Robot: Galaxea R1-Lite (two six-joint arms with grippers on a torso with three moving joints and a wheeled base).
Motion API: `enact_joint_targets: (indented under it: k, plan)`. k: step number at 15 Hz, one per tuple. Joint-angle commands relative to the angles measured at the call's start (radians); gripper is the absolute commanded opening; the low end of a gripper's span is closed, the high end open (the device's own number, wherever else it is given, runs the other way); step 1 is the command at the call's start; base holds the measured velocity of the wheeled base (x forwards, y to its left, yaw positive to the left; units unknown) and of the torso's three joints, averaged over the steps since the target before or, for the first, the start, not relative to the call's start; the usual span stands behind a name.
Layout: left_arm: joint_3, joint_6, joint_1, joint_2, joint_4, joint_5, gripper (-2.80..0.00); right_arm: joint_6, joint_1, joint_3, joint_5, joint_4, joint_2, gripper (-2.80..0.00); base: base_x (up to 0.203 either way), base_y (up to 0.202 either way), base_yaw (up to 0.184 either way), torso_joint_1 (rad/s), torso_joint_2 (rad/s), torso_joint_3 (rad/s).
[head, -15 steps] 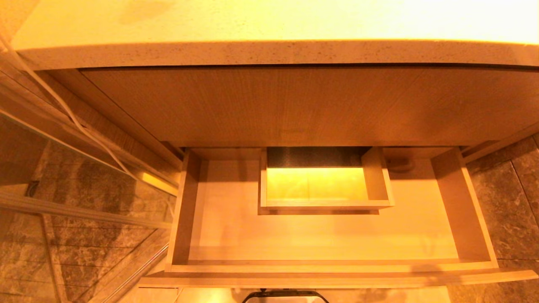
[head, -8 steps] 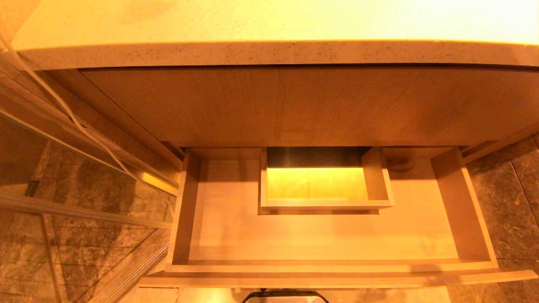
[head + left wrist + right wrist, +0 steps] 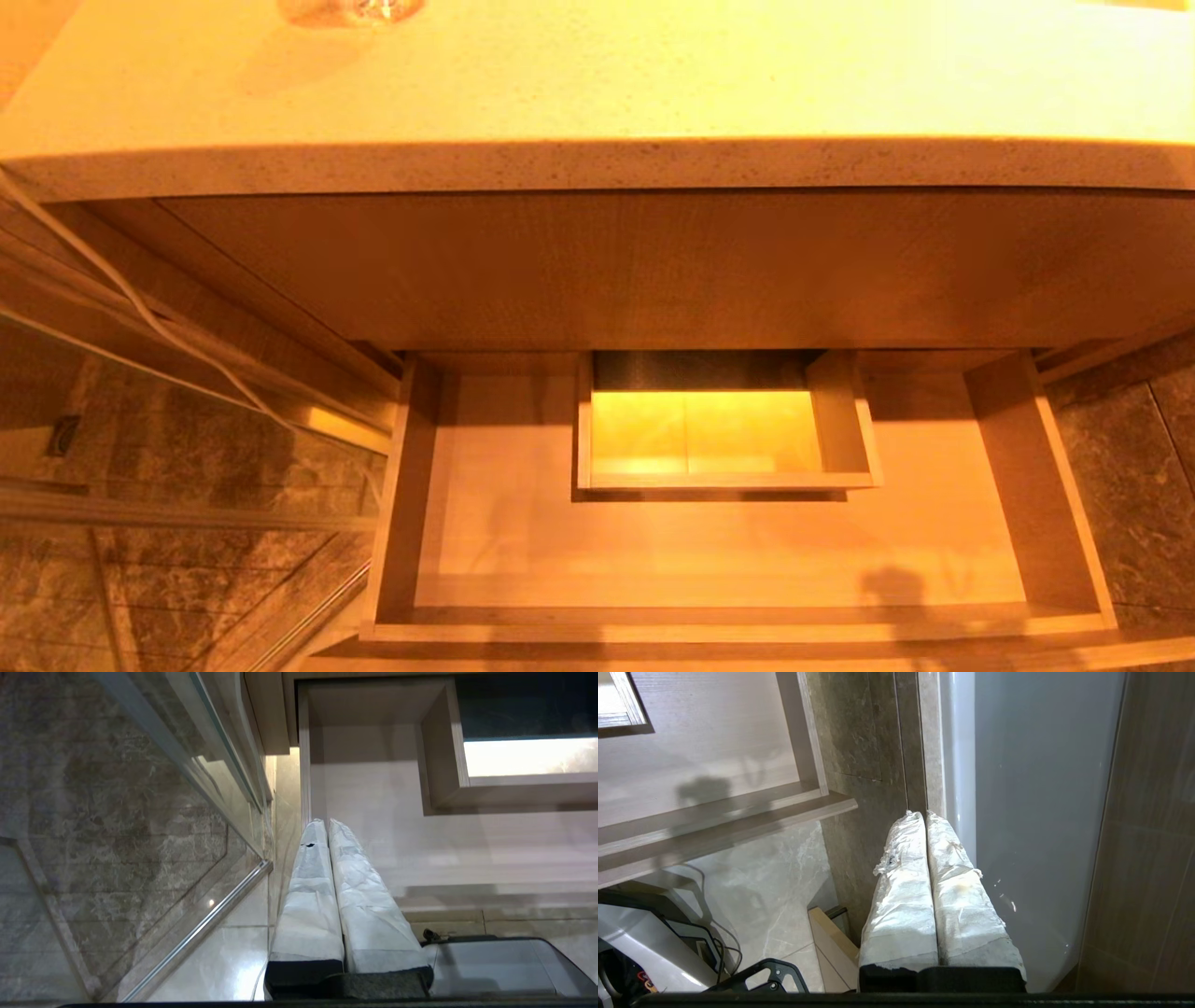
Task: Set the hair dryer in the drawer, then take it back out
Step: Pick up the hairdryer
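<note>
While the drawer (image 3: 728, 560) stands pulled out beneath the speckled stone countertop (image 3: 597, 93), its pale wood-grain floor is seen bare across the lower centre of the head view, bounded by thin upright side walls at left and right and a low front rail along the bottom edge. A boxed rectangular cut-out (image 3: 719, 439) is set against the drawer's back, at frame centre, with open floor on both sides of it and in front. A plain wood panel (image 3: 653, 271) spans the frame between countertop and drawer. Veined grey marble tiles (image 3: 187, 448) and a glass pane with a metal edge are seen at lower left.

No hair dryer is visible in any view.

The left gripper (image 3: 327, 823) is seen in its wrist view over the drawer's left side wall, its white-wrapped fingers (image 3: 308, 896) pressed together with nothing between them. The right gripper (image 3: 924, 814) is seen in its wrist view outside the drawer's right front corner, over the tiles beside a smooth white fixture (image 3: 1031, 812), its crinkled wrapped fingers likewise closed on nothing.
</note>
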Motion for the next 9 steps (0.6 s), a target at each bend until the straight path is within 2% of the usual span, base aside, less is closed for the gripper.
enact_joint_targets:
  k: [1, 4, 9]
  plan:
    - [0.002, 0.0, 0.0, 0.0, 0.0, 0.0, -2.8, -0.005, -0.002, -0.001, -0.001, 0.003, 0.0, -2.8, 0.0, 0.0, 0.0, 0.223, -0.04, 0.185]
    - [0.002, 0.0, 0.0, 0.0, 0.0, 0.0, -2.8, -0.013, -0.005, -0.004, -0.001, -0.014, -0.001, -2.8, 0.0, 0.0, 0.0, 0.143, -0.02, 0.119]
    - [0.002, 0.0, 0.0, 0.0, 0.0, 0.0, -2.8, -0.017, -0.018, 0.033, -0.001, -0.016, -0.023, -2.8, 0.0, 0.0, 0.0, 0.012, -0.01, 0.012]
